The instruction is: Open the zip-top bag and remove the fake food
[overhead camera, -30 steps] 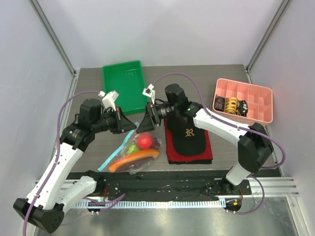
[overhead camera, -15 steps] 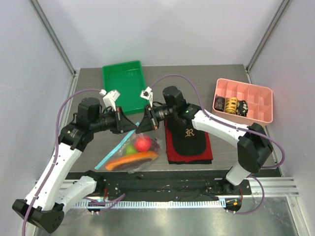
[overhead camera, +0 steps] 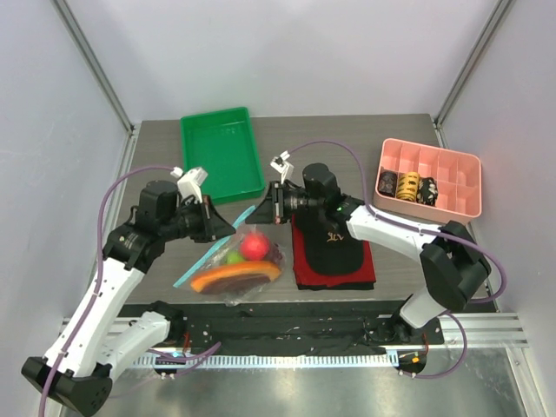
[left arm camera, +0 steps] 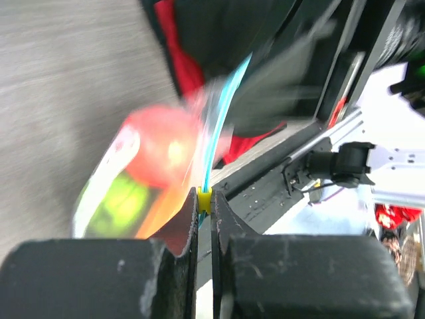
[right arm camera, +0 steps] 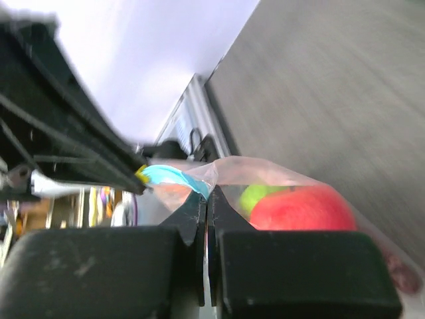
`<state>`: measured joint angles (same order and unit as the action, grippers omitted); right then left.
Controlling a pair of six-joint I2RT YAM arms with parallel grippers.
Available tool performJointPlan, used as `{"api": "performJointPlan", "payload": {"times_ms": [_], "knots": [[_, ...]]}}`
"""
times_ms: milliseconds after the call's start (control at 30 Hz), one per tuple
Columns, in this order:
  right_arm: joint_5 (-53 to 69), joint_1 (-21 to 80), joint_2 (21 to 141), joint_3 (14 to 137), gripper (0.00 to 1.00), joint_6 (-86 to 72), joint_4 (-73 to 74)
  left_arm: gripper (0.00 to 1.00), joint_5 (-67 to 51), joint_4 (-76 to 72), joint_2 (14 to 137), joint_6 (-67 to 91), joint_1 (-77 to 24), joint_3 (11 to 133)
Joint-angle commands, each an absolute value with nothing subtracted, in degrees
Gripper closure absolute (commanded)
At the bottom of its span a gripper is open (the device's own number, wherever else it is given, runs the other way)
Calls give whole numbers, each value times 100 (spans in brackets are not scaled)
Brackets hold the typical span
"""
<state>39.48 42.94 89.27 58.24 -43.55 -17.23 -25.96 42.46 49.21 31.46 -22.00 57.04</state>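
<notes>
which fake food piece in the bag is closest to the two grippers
The red apple: round, uppermost in the zip-top bag, just under the left gripper and right gripper. The green piece and orange-rimmed melon slice lie lower.

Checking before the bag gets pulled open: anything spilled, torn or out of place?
Nothing stands out. The zip-top bag hangs between the left gripper and right gripper, each pinching its teal zip strip, with the fake food inside, none spilled. No tear shows, though both wrist views are blurred.
</notes>
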Motion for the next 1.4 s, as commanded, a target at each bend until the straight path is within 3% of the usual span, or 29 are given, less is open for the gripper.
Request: {"api": "performJointPlan", "payload": {"times_ms": [0,233,433,500,533,567,633,667,733,867,1033,1367], "knots": [[2822,3710,8850,5941,99,-4676,-1803,100,-2242,5602,4387,3427,-2197,5748],[3278,3507,9448,6389,99,-4430,-1828,100,-1740,6977,3114,4244,-2197,5775],[3252,3507,9764,6635,99,-4333,-1714,100,-2171,7084,2014,5168,-2197,5467],[3296,3498,9852,6706,99,-4351,-1758,95,-2589,7137,1811,5116,-2197,5432],[3339,3498,9870,6758,99,-4324,-1767,91,-2836,7076,1837,5028,-2197,5397],[3592,3507,9879,6802,99,-4307,-1801,73,-3022,6936,1933,4966,-2197,5466],[3953,3498,9896,6846,99,-4263,-2100,52,-2945,6734,2126,4843,-2206,5720],[4086,3515,9879,6916,99,-4184,-2092,26,-2796,6637,2266,4590,-2197,6113],[4481,3516,9818,6961,98,-3938,-1995,20,-2167,6513,3021,4256,-2197,6563],[5202,3559,9800,7075,99,-3788,-1995,30,-892,6688,4620,3579,-2197,7697],[5720,3700,9852,7189,99,-3612,-1819,45,-1080,5768,5719,2481,-2197,8103],[5968,3744,9774,7312,98,-3498,-1451,61,-1441,5063,6161,1134,-2206,7849]]}}
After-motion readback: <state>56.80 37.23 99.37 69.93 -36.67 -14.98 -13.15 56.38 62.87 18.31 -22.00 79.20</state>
